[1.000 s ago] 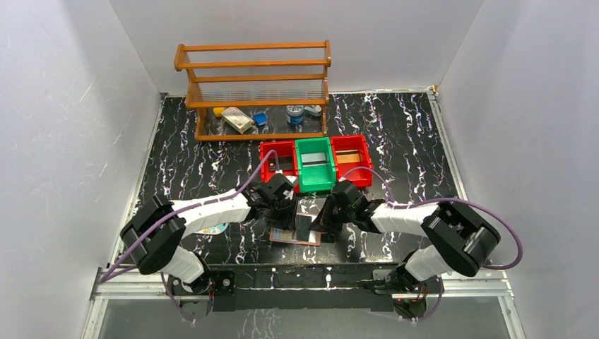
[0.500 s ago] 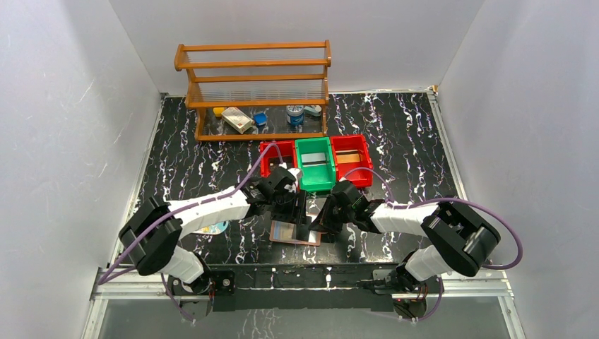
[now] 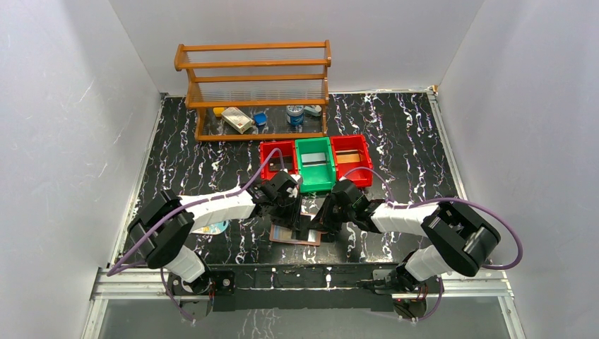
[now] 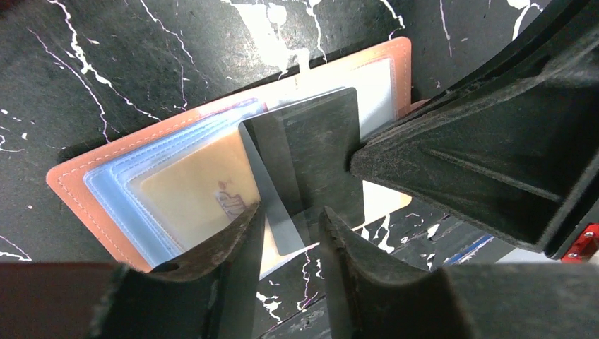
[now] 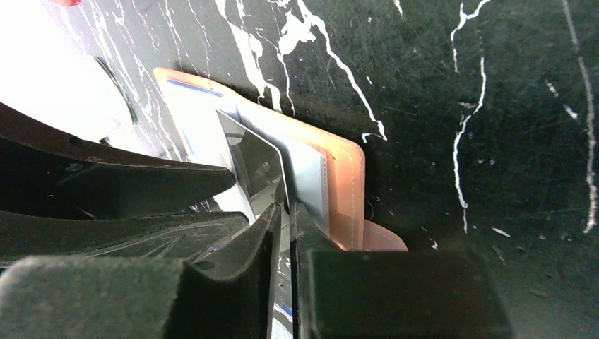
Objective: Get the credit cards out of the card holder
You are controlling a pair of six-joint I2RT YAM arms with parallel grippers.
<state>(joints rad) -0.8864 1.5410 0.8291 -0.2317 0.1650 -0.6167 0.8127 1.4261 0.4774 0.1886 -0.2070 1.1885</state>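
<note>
No text, brand, number or sign can be read in any view. A small reddish printed mark is seen on the pale orange card [image 4: 191,191] tucked in the clear pocket of the card holder [image 4: 67,182], left wrist view; it is blurred and half covered, so no letters are made out. No print can be made out on the dark card [image 4: 311,155] standing over the holder, only glare. Labels are carried by the small packages [image 3: 239,120] and the can [image 3: 295,114] on the lower level of the wooden rack [image 3: 253,63], top view; all too small to be read
</note>
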